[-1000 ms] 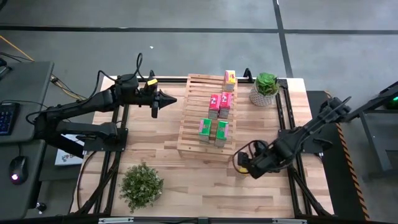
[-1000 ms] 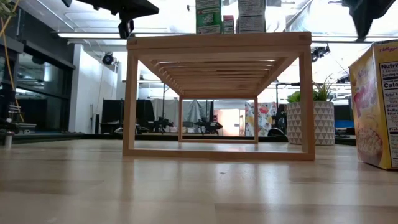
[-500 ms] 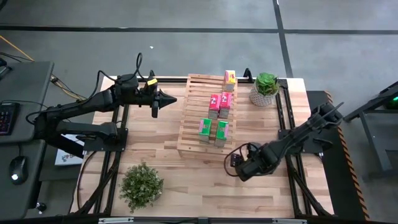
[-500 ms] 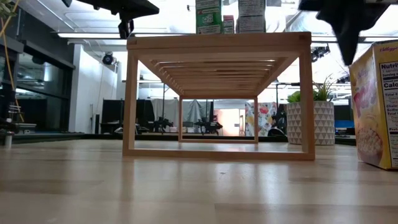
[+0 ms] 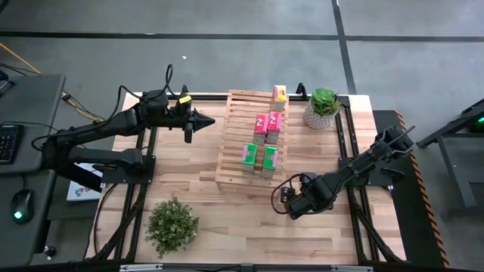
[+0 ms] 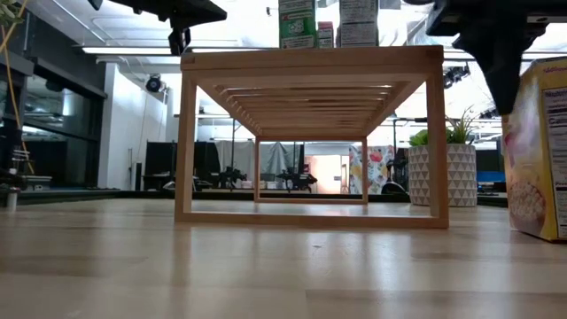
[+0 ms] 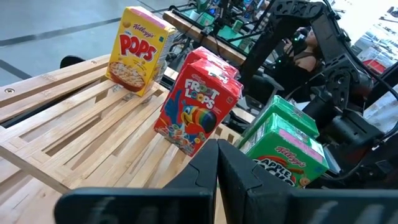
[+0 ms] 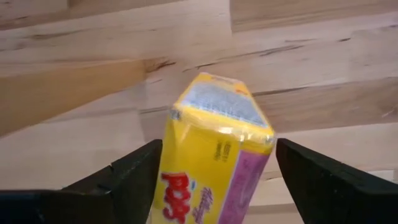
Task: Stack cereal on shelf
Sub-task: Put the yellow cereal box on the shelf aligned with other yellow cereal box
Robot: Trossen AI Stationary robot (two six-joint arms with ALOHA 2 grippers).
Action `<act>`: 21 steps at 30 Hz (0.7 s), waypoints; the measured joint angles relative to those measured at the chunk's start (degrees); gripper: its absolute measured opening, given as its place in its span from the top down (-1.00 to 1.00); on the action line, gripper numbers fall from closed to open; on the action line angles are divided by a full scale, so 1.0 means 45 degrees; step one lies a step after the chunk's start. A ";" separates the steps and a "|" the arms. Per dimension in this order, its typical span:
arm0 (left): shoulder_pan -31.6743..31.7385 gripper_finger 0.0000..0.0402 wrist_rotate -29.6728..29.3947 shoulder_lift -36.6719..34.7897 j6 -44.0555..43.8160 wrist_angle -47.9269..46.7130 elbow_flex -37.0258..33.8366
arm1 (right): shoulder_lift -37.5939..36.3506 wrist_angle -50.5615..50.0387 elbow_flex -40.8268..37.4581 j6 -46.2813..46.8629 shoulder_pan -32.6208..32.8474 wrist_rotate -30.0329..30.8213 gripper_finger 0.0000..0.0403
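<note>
The shelf (image 5: pixel 249 140), a light-wood slatted rack, stands mid-table. On its top stand a yellow cereal box (image 5: pixel 280 94), two pink-red ones (image 5: pixel 267 125) and two green ones (image 5: pixel 259 158). Another yellow cereal box (image 8: pixel 214 155) stands upright on the table off the shelf's near right corner. My right gripper (image 5: pixel 291 200) hangs over it, pointing down and open. One finger (image 8: pixel 130 177) is on each side of the box's top, both with hardly any gap. My left gripper (image 5: pixel 204 121) waits shut, raised left of the shelf.
A potted plant in a white pot (image 5: pixel 323 107) stands at the table's far right, beyond the shelf. A bushy green plant (image 5: pixel 172 224) sits near the front left. Bare tabletop lies in front of the shelf and under it (image 6: pixel 310 208).
My right gripper has come down and moved a little toward the table's left, over the yellow box on the table. Its fingers now stand on either side of the box top. They have stayed open.
</note>
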 joint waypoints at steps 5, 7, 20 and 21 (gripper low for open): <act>0.0000 1.00 -0.0005 -0.0001 0.0000 0.0000 0.0000 | 0.0000 -0.0153 0.0000 -0.0002 0.0000 -0.0015 -0.35; 0.0000 1.00 -0.0001 -0.0002 0.0000 0.0000 0.0000 | 0.0000 -0.0153 0.0000 -0.0021 0.0000 -0.0015 -0.27; 0.0000 1.00 -0.0248 0.0002 -0.0005 0.0005 0.0000 | -0.0390 0.0336 0.0097 -0.2451 0.0034 -0.0783 0.01; 0.0000 1.00 -0.0248 0.0002 -0.0005 0.0001 0.0000 | -0.0520 0.0318 0.0221 -0.3025 0.0032 -0.1025 0.01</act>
